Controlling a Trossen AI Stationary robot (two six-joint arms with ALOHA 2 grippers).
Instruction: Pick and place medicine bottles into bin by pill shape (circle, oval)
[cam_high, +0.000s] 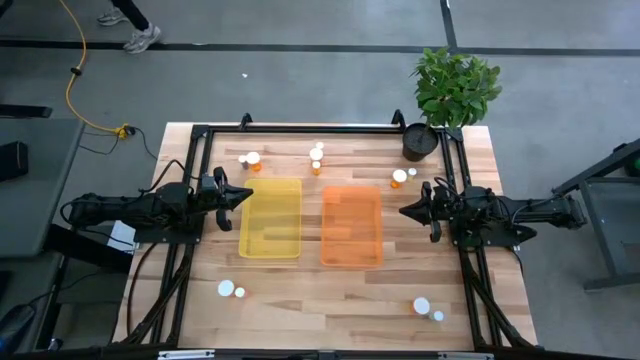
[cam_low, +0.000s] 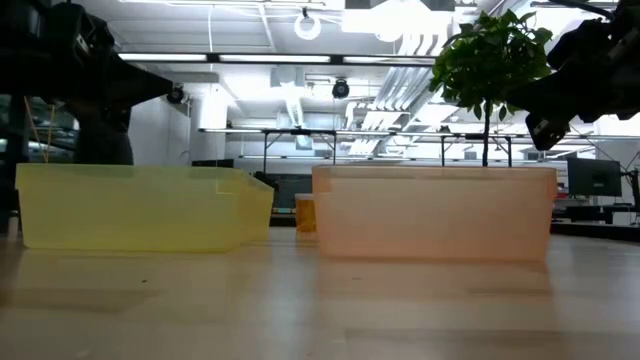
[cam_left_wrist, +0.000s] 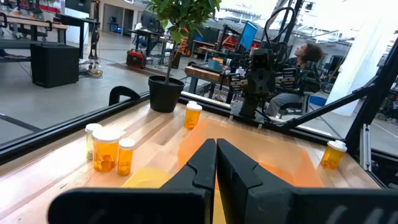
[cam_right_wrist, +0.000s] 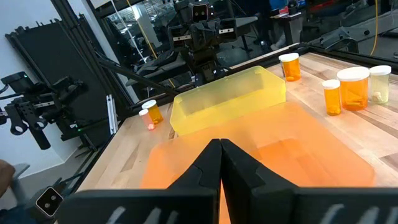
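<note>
Several small orange pill bottles with white caps stand upright on the wooden table: some near the far edge (cam_high: 250, 160) (cam_high: 316, 160) (cam_high: 402, 177), some near the front edge (cam_high: 230, 290) (cam_high: 428, 309). A yellow tray (cam_high: 270, 217) and an orange tray (cam_high: 351, 225) sit side by side mid-table. My left gripper (cam_high: 245, 197) hovers at the yellow tray's left rim; it is shut and empty (cam_left_wrist: 216, 149). My right gripper (cam_high: 405, 211) hovers at the orange tray's right rim; it is shut and empty (cam_right_wrist: 220, 146). Both point toward each other.
A potted plant (cam_high: 420, 140) stands at the far right corner. A black frame (cam_high: 320, 128) runs along the far edge and the sides. Bare wood lies between the trays and the front edge. A person (cam_left_wrist: 305, 53) sits beyond the table's right side.
</note>
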